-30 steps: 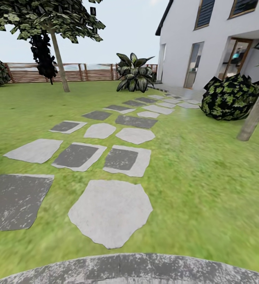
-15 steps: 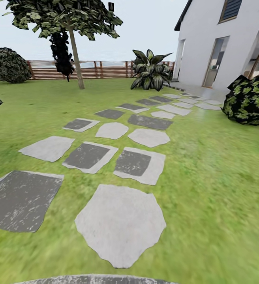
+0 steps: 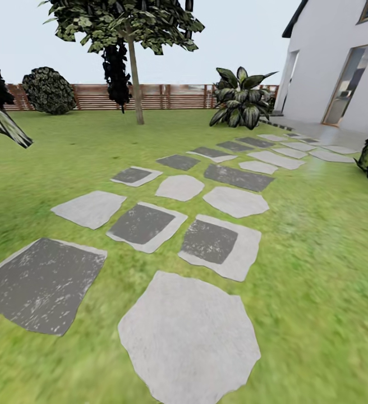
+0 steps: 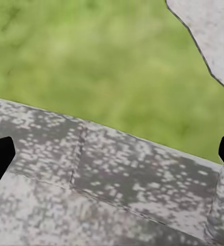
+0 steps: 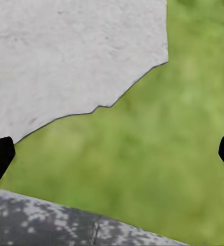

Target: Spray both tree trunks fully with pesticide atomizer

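The whole head view has swung leftward since a second ago: the white house (image 3: 341,73) has slid toward the right edge, a dark tree has come into sight at far left, and the curved grey patio rim has dropped out of the near edge, so the camera has turned, not the garden. The lawn (image 3: 318,252) spreads wide, crossed by stepping stones (image 3: 189,336) running from near to the far right. One pale-trunked tree (image 3: 134,84) stands left of centre by the fence. The atomizer is not in sight; I judge it light, rigid plastic, best taken round the body below the nozzle. The left gripper (image 4: 112,159) and right gripper (image 5: 112,159) both stand spread wide, holding nothing, over mottled grey paving (image 4: 117,184) and grass.
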{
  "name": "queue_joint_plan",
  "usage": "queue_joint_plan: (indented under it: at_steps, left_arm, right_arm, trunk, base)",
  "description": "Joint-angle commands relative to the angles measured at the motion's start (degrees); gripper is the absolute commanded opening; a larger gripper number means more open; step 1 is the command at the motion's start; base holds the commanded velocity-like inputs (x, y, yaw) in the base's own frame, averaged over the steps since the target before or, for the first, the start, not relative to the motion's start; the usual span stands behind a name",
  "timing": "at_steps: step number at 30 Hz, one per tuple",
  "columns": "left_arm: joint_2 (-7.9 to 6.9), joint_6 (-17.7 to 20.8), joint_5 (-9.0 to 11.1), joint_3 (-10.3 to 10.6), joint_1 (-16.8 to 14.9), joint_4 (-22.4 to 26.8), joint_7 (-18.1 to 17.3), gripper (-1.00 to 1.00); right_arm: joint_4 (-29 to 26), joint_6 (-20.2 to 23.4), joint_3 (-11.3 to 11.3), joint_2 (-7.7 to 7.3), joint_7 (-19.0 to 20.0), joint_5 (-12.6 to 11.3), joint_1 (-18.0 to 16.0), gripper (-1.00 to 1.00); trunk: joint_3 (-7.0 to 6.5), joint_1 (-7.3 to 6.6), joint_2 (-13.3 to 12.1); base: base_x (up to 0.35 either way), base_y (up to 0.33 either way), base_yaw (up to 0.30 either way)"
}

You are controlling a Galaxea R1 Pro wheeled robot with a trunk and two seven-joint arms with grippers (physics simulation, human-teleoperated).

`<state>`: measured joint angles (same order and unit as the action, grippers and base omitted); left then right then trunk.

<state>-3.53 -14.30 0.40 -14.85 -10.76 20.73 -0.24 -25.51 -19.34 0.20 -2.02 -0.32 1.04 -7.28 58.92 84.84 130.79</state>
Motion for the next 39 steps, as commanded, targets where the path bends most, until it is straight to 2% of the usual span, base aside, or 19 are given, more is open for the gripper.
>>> queue_joint_plan:
  at_steps: [1,14,34,39]
  left_arm:
    - [0.01,-0.2,0.0,-0.1,-0.1,-0.1,0.0,1.00]
    - [0.01,-0.2,0.0,-0.1,-0.1,-0.1,0.0,1.00]
    - [0.01,-0.2,0.0,-0.2,-0.1,-0.1,0.0,1.00]
    - [0.01,-0.2,0.0,-0.2,-0.1,-0.1,0.0,1.00]
  right_arm:
    - [0.0,-0.2,0.0,-0.01,0.0,0.1,0.0,1.00]
    - [0.0,-0.1,0.0,-0.01,0.0,0.0,0.0,1.00]
    - [-0.1,-0.1,0.0,-0.34,0.1,0.0,0.0,1.00]
    - [-0.1,-0.2,0.0,-0.28,0.1,0.0,0.0,1.00]
  trunk:
    - [0.05,0.02,0.0]
    - [0.05,0.02,0.0]
    - [0.05,0.02,0.0]
    - [0.05,0.02,0.0]
  base:
    - [0.340,0.000,0.278]
    - [0.340,0.000,0.262]
    - [0.340,0.000,0.013]
    - [0.340,0.000,0.145]
